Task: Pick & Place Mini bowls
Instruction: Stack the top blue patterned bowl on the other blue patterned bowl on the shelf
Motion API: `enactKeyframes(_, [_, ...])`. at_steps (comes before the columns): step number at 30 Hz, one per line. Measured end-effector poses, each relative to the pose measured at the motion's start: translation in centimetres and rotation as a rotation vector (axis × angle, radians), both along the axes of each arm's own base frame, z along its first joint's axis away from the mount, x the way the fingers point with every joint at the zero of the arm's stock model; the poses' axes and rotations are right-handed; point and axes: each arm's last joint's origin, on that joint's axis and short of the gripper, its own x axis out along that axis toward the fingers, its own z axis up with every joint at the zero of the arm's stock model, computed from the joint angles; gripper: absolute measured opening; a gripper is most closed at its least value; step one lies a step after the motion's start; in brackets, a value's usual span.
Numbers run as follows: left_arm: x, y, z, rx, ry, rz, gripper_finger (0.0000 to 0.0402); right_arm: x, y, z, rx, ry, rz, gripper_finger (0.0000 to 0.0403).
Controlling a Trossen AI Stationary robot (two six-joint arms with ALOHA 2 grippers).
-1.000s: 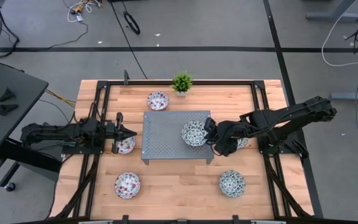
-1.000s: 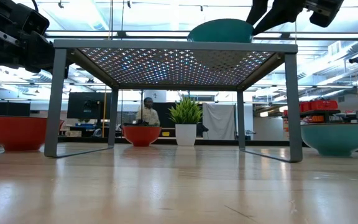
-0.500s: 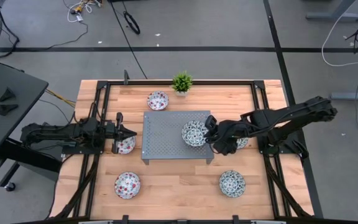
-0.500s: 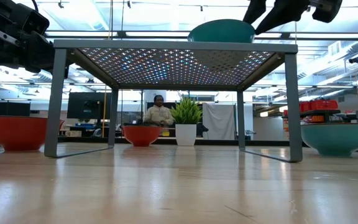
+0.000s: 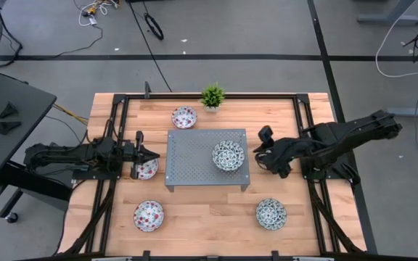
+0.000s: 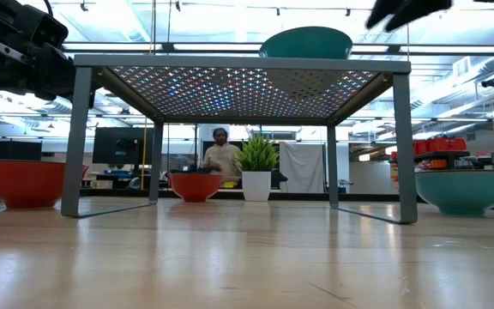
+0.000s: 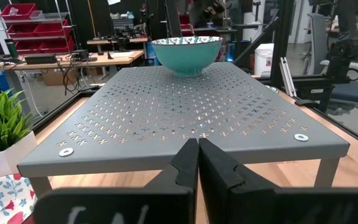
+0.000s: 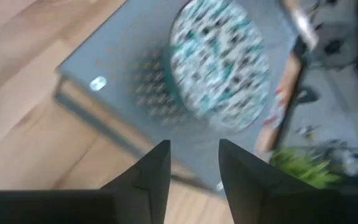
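Observation:
A blue-green mini bowl (image 5: 228,155) stands upright on the grey perforated stand (image 5: 194,170), also seen in the low view (image 6: 305,43) and the left wrist view (image 7: 186,54). My right gripper (image 5: 258,154) hovers open just right of it, above the stand's right edge, with nothing between its fingers (image 8: 194,165). Three red-spotted mini bowls (image 5: 184,117) (image 5: 146,169) (image 5: 149,215) and two other blue-green ones (image 5: 271,213) rest on the table. My left gripper (image 5: 156,154) waits shut at the stand's left side (image 7: 197,165).
A small potted plant (image 5: 212,95) stands at the table's far edge behind the stand. Black rails (image 5: 115,130) run along the table's left and right sides. In the low view a person (image 6: 221,154) sits in the room beyond the table.
My right gripper has let go of the blue-green bowl's rim, drawn back toward the table's right edge and risen, rolling as it went. The bowl stays upright on the stand where it was.

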Motion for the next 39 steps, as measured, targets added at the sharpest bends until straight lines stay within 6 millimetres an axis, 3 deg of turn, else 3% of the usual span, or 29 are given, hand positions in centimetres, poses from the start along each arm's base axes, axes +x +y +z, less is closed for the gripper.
enactKeyframes(10, [0.0, 0.0, 0.0, 0.000, 0.000, 0.000, 0.0018, -3.0, -0.5, -1.1, 0.122, 0.222, -0.206, 0.0137])
enactKeyframes(18, [0.0, 0.0, 0.0, 0.000, 0.000, 0.000, 0.0018, -4.5, 0.0, -4.0, 0.193, 0.355, -0.200, 0.0137])
enactKeyframes(39, [0.0, 0.0, 0.0, 0.000, 0.000, 0.000, 0.0018, -4.9, 0.7, -11.4, 0.251, 0.436, -0.276, 0.0137])
